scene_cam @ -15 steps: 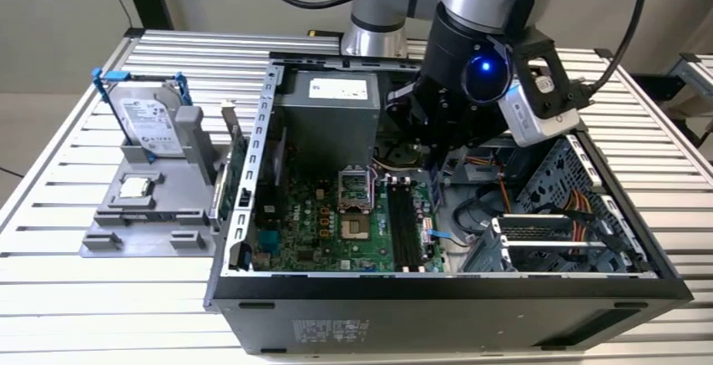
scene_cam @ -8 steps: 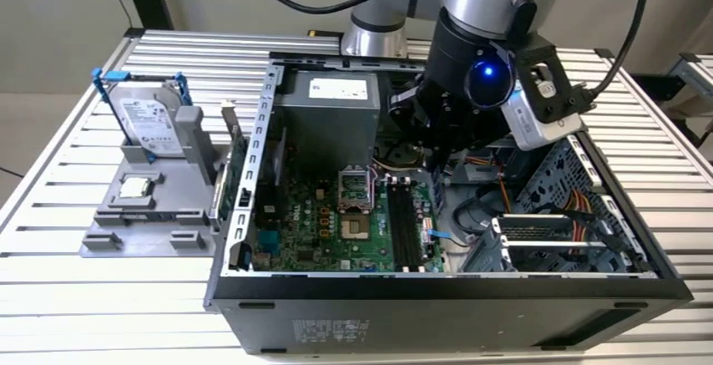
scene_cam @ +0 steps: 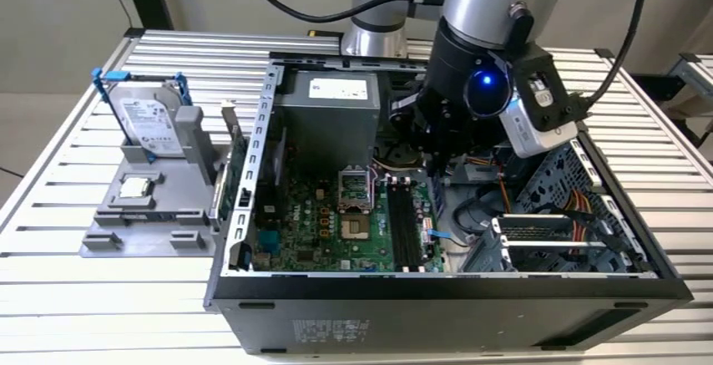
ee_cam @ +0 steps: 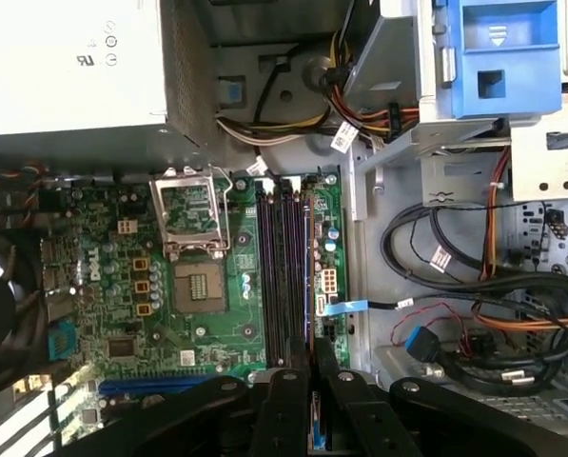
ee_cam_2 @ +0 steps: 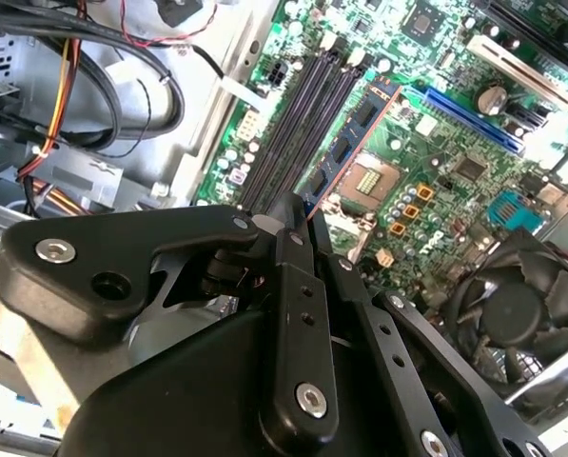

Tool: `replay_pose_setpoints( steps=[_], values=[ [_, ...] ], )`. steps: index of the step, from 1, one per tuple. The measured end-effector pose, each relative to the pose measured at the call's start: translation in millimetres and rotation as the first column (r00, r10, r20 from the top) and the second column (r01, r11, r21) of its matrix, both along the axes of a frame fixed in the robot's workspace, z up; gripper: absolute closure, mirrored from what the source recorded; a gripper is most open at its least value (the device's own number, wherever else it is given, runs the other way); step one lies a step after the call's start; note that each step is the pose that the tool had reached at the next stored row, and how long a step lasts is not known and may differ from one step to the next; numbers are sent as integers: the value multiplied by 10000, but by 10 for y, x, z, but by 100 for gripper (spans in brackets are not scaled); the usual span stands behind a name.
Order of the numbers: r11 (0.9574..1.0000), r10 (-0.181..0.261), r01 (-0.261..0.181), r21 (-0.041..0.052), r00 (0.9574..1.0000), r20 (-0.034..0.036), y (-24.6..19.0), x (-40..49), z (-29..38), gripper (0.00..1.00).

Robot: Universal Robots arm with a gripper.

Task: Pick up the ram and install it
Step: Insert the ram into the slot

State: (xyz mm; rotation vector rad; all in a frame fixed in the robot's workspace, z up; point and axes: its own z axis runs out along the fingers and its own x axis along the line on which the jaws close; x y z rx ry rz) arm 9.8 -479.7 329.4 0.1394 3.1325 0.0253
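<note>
The tool point(ee_cam_2: 307, 224) is pinching the ram point(ee_cam_2: 352, 143), a long thin stick with dark chips. It holds the ram on its edge just above the black slots point(ee_cam: 285, 271) of the green board point(scene_cam: 334, 223). All this sits inside the open computer case point(scene_cam: 446, 294) on the desk point(scene_cam: 67, 298).

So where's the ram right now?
The ram is pinched edge-on in the gripper, over the black memory slots beside the open processor socket, inside the case.
</note>
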Motion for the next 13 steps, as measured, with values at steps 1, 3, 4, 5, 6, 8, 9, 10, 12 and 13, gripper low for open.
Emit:
replay_pose_setpoints(
  steps=[1,3,4,5,6,8,9,10,12,13],
  values=[
    [10000,0,0,-1,10000,0,0,2,-11,100],
    [10000,1,-1,-1,10000,0,0,4,-36,100],
    [10000,1,-1,0,10000,0,0,4,-49,100],
    [10000,1,-1,0,10000,0,0,4,-60,100],
    [10000,2,-2,0,10000,1,0,4,-71,100],
    [10000,4,-4,0,10000,1,0,6,-92,100],
    [10000,4,-4,-1,10000,1,0,8,-101,100],
    [10000,4,-4,0,10000,1,0,10,-108,100],
    [10000,3,-3,-2,10000,1,0,12,-122,100],
    [10000,4,-4,-5,10000,1,0,14,-128,100]
  ],
)
